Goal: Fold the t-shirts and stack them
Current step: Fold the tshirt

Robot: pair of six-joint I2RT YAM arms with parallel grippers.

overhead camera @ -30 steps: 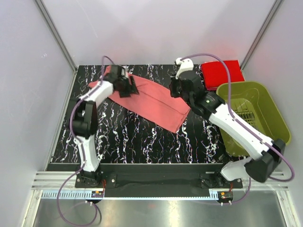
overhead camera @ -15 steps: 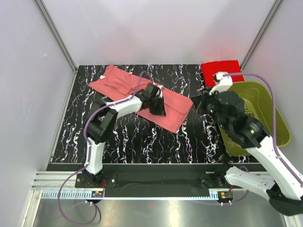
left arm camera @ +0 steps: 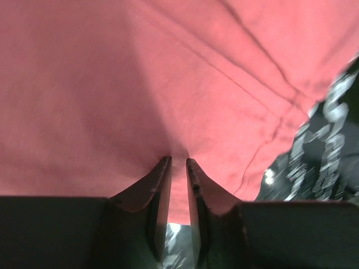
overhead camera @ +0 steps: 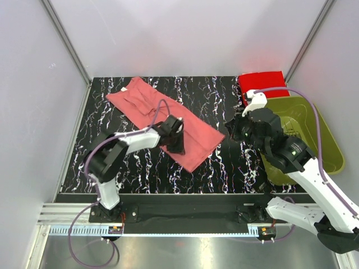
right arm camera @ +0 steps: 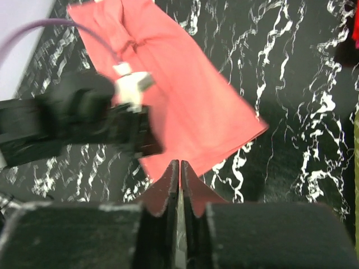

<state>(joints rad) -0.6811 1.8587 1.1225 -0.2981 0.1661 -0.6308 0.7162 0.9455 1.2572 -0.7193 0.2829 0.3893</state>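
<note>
Salmon-pink t-shirt (overhead camera: 193, 130): folded into a long band, lying slantwise on the black marbled table (overhead camera: 224, 162), far left to centre.
Red t-shirt (overhead camera: 262, 84): folded, far right corner, just behind the olive-green basket (overhead camera: 328, 140).
Left gripper (left arm camera: 178, 161): jaws nearly together, pressing on the pink band near its near edge, where the cloth lies flat under the tips. The arm is bent low across the table.
Right gripper (right arm camera: 179, 163): clenched, empty, hanging over bare table just beside the band's right corner. Its forearm crosses the basket's left rim.
</note>
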